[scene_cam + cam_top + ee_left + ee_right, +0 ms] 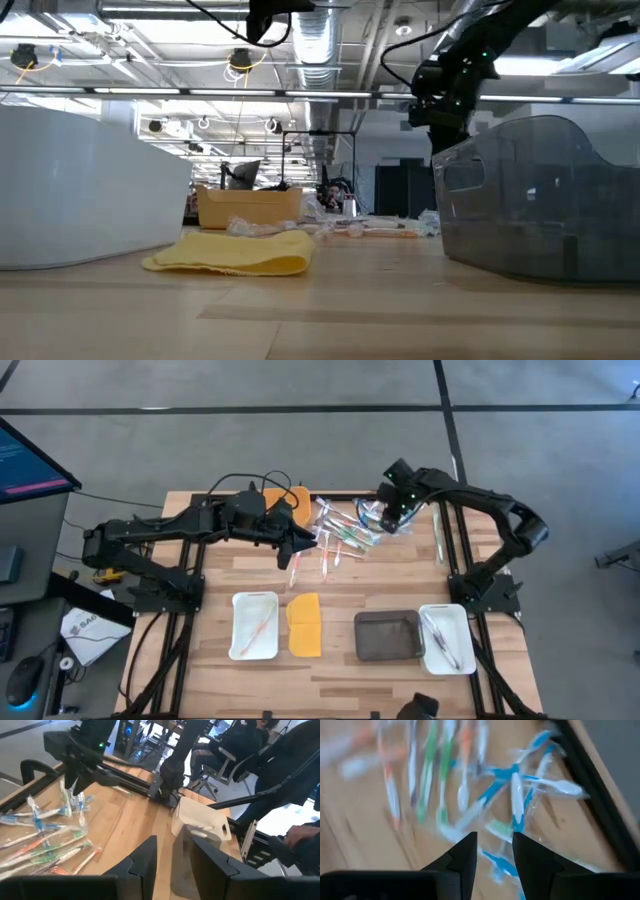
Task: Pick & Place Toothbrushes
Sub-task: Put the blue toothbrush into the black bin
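The toothbrushes [345,535] lie heaped at the far middle of the wooden surface [390,575]. The right gripper [492,845] hangs directly over the heap's blue ones, fingers slightly parted, empty. The left gripper [172,852] is just beside the heap, also parted and empty. One toothbrush rests in the white tray [255,625] nearer than the heap.

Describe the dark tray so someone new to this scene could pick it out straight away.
Start in the high view at the row of trays along the near edge of the wooden table. The dark tray sits between the folded yellow cloth and the right-hand white tray. It alone is smoky grey and empty.
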{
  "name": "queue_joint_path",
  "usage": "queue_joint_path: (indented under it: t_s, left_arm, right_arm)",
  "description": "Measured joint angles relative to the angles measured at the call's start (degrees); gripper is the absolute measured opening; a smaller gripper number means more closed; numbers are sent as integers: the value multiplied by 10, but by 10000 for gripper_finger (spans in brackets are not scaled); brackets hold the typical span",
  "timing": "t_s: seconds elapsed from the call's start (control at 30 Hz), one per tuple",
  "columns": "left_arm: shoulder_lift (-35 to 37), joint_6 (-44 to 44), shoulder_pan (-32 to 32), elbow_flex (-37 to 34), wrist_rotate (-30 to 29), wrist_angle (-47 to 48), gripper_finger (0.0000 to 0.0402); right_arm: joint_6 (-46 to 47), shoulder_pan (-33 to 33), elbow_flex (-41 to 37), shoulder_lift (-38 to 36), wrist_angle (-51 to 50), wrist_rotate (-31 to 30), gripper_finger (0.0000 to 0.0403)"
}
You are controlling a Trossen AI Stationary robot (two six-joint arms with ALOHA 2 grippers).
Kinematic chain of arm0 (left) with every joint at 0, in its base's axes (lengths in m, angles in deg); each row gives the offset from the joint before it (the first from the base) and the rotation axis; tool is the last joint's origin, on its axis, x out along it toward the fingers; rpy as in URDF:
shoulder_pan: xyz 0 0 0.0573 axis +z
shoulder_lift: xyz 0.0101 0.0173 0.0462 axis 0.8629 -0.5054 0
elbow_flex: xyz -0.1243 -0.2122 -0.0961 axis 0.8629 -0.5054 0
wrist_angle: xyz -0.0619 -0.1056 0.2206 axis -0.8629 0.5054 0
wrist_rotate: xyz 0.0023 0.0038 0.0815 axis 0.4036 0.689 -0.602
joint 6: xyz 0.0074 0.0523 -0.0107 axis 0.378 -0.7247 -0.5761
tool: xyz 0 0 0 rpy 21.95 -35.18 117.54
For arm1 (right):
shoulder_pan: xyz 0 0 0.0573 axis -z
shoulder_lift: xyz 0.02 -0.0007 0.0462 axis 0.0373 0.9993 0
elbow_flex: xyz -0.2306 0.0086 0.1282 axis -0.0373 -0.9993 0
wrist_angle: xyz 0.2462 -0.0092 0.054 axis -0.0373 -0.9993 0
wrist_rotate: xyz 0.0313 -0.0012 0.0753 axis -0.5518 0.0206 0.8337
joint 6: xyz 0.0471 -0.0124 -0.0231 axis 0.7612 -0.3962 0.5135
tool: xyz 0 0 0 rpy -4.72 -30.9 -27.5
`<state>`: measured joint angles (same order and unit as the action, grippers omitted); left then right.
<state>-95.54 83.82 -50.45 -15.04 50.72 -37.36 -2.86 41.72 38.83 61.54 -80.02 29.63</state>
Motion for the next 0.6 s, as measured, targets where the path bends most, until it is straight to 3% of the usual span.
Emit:
queue_joint_path:
  t_s: [0.23, 0.6]
  left_arm:
    - [0, 2, 0, 0, 0, 1, 108]
    - [0, 9, -1, 0, -14, 1, 108]
  right_arm:
    - [-249, -15, -10, 7, -60, -3, 120]
    - [-288, -8, -13, 38, -52, -23, 120]
